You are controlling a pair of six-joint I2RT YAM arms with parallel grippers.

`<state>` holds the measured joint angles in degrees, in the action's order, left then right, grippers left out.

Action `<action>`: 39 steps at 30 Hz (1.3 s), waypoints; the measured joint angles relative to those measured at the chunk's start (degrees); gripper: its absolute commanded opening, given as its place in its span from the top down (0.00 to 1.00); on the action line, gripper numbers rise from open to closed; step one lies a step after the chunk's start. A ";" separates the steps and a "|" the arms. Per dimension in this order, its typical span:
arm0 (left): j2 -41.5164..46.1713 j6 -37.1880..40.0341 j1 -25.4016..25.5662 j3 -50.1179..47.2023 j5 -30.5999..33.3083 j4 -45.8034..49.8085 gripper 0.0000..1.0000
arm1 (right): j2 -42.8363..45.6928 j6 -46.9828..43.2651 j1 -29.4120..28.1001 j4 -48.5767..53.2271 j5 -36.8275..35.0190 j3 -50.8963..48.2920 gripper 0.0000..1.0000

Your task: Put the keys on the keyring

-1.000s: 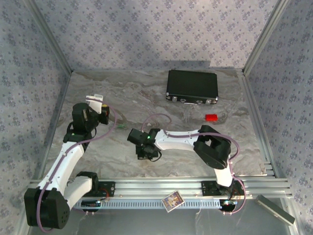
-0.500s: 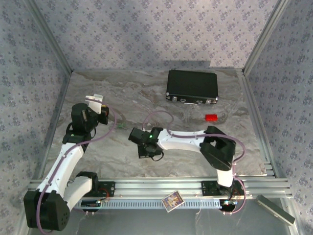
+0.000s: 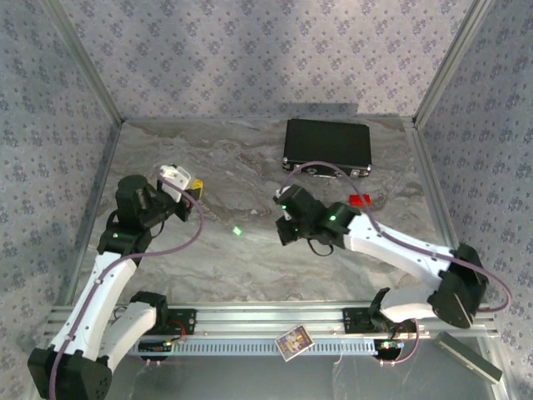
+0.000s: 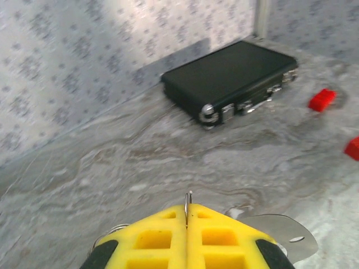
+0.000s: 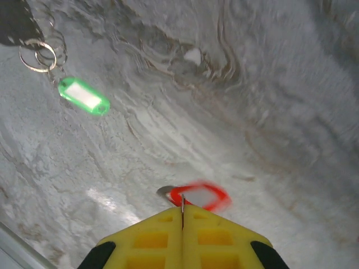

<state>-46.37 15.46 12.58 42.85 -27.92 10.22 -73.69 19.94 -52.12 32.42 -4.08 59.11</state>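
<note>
Right pincer (image 5: 182,212), clamped on red key (image 5: 199,196), should ease toward ten o'clock, where left pincer (image 3: 195,187) pinches the keyring (image 4: 188,199).

Right hand (image 5: 182,212) pinches red-tagged key (image 5: 199,196); green tag hangs from the keyring in left hand

Soft, even overhead light; the red key tag (image 5: 197,196) is motion-blurred.
</note>
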 measured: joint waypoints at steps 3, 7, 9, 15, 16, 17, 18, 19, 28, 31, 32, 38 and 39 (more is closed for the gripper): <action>0.09 1.92 2.23 1.25 -3.89 2.10 1.00 | 4.59 -7.58 2.47 -2.29 2.93 -1.64 1.00; -0.35 3.89 6.32 1.60 -8.09 3.58 1.00 | 8.94 -14.56 6.16 -5.16 9.22 -3.02 1.00; -0.98 4.72 8.24 1.60 -9.44 3.96 1.00 | 10.45 -16.48 7.85 -6.14 11.93 -3.74 1.00; -3.76 6.64 14.08 1.60 -11.32 4.72 1.00 | 11.56 -20.90 9.25 -6.34 17.94 -3.87 1.00; -4.39 7.06 15.34 1.60 -11.43 4.70 1.00 | 11.37 -21.53 9.25 -5.90 18.86 -3.65 1.00; -4.92 7.52 16.59 1.60 -11.54 4.72 1.00 | 11.10 -22.01 9.25 -5.62 19.34 -3.34 1.00; -5.31 8.00 17.59 1.60 -11.61 4.79 1.00 | 10.75 -22.49 9.25 -5.18 19.67 -2.91 1.00; -5.75 8.66 18.78 1.60 -11.67 4.81 1.00 | 10.27 -22.97 9.25 -4.59 19.96 -2.25 1.00; -7.74 14.08 24.00 1.60 -11.15 4.68 1.00 | 6.75 -27.47 6.97 -0.57 25.66 3.76 1.00; -8.37 15.58 25.05 1.60 -10.38 4.74 1.00 | 5.20 -28.46 6.38 0.59 28.55 4.98 1.00; -8.55 16.02 25.24 1.60 -10.12 4.74 1.00 | 4.72 -28.65 6.27 0.90 29.49 5.27 1.00; -9.57 17.59 26.12 1.62 -9.31 4.85 1.00 | 2.58 -29.92 5.84 2.47 33.51 6.69 1.00; -9.68 17.77 26.18 1.62 -9.14 4.83 1.00 | 2.34 -29.97 5.81 2.54 33.88 6.82 1.00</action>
<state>-56.05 33.23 38.76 44.47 -37.06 15.05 -71.35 -10.02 -46.30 34.96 29.80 65.93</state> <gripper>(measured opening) 0.046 0.051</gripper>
